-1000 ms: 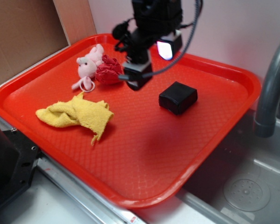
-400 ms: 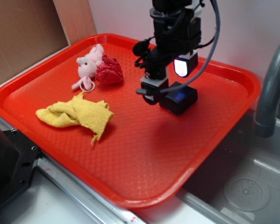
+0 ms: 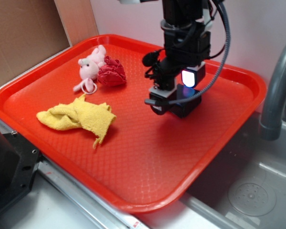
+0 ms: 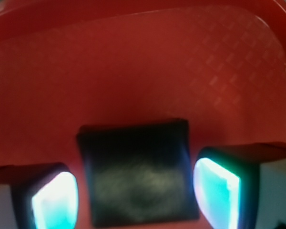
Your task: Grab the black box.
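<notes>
The black box (image 3: 187, 108) lies on the red tray (image 3: 133, 162), right of the tray's middle, and my arm hides part of it in the exterior view. My gripper (image 3: 174, 98) is down over the box and open, with one finger on each side. In the wrist view the black box (image 4: 138, 174) fills the space between the two lit pads (image 4: 55, 200), and my gripper (image 4: 136, 196) straddles it. Only thin slivers of red tray show between each pad and the box's sides.
A pink plush toy (image 3: 90, 67) and a red crumpled cloth (image 3: 111, 72) sit at the tray's back left. A yellow rag (image 3: 78, 117) lies at the left front. A grey faucet (image 3: 276, 90) rises right of the tray over a sink (image 3: 252, 191).
My gripper has come down over the black box, so its fingers now flank it. The box has not moved.
</notes>
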`<act>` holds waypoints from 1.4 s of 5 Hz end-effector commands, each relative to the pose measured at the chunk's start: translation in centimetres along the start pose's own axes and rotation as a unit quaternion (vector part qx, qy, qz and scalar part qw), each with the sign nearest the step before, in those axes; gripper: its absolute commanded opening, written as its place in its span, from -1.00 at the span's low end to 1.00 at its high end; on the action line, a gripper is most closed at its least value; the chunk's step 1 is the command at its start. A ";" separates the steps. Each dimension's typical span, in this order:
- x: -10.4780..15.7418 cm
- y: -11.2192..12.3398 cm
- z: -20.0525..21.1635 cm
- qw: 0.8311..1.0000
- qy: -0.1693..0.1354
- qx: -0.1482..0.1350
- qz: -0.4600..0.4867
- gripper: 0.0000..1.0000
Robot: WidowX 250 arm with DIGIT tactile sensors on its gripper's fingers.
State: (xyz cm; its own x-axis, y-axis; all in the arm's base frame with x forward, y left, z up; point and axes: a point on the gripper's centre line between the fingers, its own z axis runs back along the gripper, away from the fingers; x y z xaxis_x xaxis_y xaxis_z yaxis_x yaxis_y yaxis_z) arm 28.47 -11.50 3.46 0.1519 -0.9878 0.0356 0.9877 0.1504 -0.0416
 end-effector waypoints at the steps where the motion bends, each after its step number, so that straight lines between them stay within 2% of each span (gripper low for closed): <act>1: 2.0 0.3 0.2 0.999 -0.013 0.016 -0.028 1.00; 2: 2.3 -0.1 -0.6 0.999 -0.004 0.011 -0.035 1.00; 3: 2.3 -0.3 -1.4 0.999 0.008 0.010 -0.035 -1.00; 4: 1.8 -0.6 -0.5 1.000 0.018 0.016 -0.015 -1.00; 5: -0.5 -0.7 2.7 0.993 0.043 0.015 0.110 -1.00; 6: -3.1 -1.8 6.3 0.972 0.037 0.016 0.233 -1.00; 7: -5.4 -4.2 9.9 0.932 0.071 0.034 0.354 -1.00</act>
State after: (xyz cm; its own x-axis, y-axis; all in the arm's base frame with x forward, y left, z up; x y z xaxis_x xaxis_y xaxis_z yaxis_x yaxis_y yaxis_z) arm 23.88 -4.99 12.06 0.7631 -0.6258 -0.1615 0.6383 0.7690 0.0359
